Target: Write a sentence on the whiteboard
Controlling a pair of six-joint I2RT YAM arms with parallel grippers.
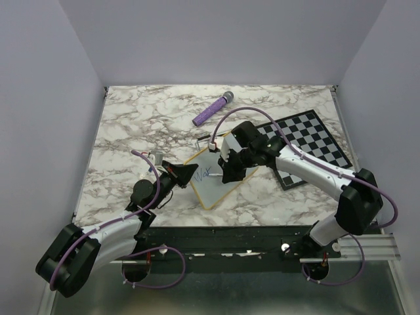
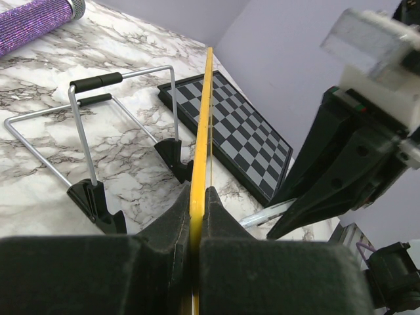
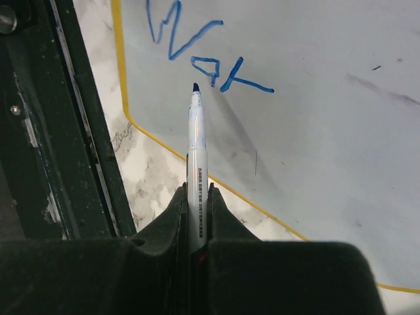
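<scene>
The whiteboard (image 1: pixel 211 187), white with a yellow frame, lies tilted in the middle of the table. My left gripper (image 1: pixel 190 174) is shut on its left edge; the left wrist view shows the yellow frame (image 2: pixel 200 157) edge-on between the jaws. My right gripper (image 1: pixel 231 172) is shut on a white marker (image 3: pixel 195 164), whose blue tip hovers just below the writing. The sentence (image 3: pixel 197 49) is blue strokes reading about "War" at the board's upper left, also faint in the top view (image 1: pixel 207 175).
A black-and-white chessboard (image 1: pixel 308 146) lies right of the whiteboard, under my right arm. A purple glitter microphone (image 1: pixel 212 109) lies at the back centre. A wire stand with black feet (image 2: pixel 105 164) sits behind the board in the left wrist view.
</scene>
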